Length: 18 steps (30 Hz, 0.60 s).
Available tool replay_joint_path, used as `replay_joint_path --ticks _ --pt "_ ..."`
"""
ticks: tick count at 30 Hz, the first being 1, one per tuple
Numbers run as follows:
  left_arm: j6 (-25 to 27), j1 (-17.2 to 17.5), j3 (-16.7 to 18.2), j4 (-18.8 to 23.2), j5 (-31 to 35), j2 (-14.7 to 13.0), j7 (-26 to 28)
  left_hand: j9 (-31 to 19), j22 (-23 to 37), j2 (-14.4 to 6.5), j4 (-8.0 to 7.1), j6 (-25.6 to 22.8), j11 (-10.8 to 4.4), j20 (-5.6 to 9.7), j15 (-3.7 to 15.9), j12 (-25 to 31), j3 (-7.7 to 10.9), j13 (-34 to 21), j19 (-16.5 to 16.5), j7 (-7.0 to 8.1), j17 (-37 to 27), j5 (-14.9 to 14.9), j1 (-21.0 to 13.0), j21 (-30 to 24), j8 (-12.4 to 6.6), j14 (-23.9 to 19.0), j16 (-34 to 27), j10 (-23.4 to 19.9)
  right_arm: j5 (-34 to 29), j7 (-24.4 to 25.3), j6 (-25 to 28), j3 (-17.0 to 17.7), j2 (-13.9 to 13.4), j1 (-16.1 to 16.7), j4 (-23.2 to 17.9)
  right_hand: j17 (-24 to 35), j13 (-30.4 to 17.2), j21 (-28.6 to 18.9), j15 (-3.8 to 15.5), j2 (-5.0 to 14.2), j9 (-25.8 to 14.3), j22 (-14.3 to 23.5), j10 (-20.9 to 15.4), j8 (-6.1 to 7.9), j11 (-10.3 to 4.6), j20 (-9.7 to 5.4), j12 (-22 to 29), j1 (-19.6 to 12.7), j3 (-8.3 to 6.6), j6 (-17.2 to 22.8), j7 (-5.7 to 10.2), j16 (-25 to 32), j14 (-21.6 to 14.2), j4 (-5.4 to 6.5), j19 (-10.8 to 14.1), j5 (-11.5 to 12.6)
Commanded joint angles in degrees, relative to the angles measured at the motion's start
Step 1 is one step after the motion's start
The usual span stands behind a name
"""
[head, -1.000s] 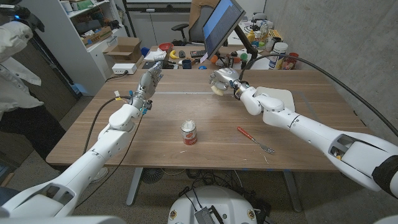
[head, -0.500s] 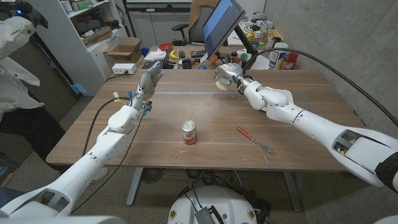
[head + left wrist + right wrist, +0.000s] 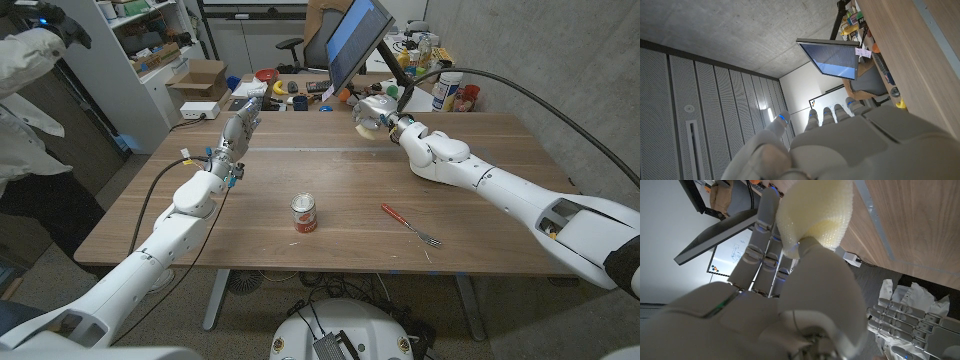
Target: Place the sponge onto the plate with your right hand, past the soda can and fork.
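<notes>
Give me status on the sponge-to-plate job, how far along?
Done: the right hand grips the pale yellow sponge, raised over the table's far edge, beyond the soda can and fork. In hand: the carry. Left: setting it on the plate, which is partly visible under the right arm in the head view right now. The left hand is raised and holds nothing.

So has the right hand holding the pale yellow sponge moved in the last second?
Yes. The right hand, gripping the pale yellow sponge, has moved toward the table's far edge and rightward, further from the red soda can.
</notes>
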<state>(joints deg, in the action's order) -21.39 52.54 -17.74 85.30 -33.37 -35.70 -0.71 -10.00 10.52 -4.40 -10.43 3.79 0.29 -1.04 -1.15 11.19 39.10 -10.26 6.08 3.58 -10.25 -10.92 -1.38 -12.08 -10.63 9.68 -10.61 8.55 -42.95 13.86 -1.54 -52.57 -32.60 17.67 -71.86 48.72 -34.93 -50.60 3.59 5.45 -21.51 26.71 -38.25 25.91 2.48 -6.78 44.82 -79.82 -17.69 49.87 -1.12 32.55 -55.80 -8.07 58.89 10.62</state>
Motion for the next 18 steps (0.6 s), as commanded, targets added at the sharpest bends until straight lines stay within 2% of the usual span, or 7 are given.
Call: replay_joint_path --ticks 1,18 --pt "0.67 0.34 0.01 1.32 0.71 -0.32 0.78 -0.27 0.13 -5.28 0.06 -0.37 0.18 0.09 -0.05 0.22 -0.34 -0.27 0.08 0.26 -0.31 -0.09 0.63 0.03 -0.02 0.37 -0.08 0.48 1.01 0.08 2.58 0.35 -0.52 -0.75 2.39 0.38 -0.24 -0.54 8.52 2.71 -0.15 0.09 -0.14 0.57 -0.06 -6.07 2.37 -3.29 0.2 2.09 -1.35 -0.06 -4.61 -0.06 -2.72 0.32" --pt "0.55 0.63 -0.01 1.85 0.96 -0.45 0.73 -0.27 0.13 -5.28 0.04 -0.43 0.24 0.14 -0.09 0.21 -0.41 -0.27 0.08 0.3 -0.31 -0.09 0.65 0.02 -0.01 0.3 -0.11 0.53 2.26 -1.88 8.68 1.19 -3.22 0.37 2.23 0.88 -0.44 -1.51 8.5 2.73 -0.09 0.09 -0.22 0.64 -0.2 -6.08 2.43 -3.48 0.42 2.04 -1.4 -0.64 -4.88 -0.01 -3.21 0.35"
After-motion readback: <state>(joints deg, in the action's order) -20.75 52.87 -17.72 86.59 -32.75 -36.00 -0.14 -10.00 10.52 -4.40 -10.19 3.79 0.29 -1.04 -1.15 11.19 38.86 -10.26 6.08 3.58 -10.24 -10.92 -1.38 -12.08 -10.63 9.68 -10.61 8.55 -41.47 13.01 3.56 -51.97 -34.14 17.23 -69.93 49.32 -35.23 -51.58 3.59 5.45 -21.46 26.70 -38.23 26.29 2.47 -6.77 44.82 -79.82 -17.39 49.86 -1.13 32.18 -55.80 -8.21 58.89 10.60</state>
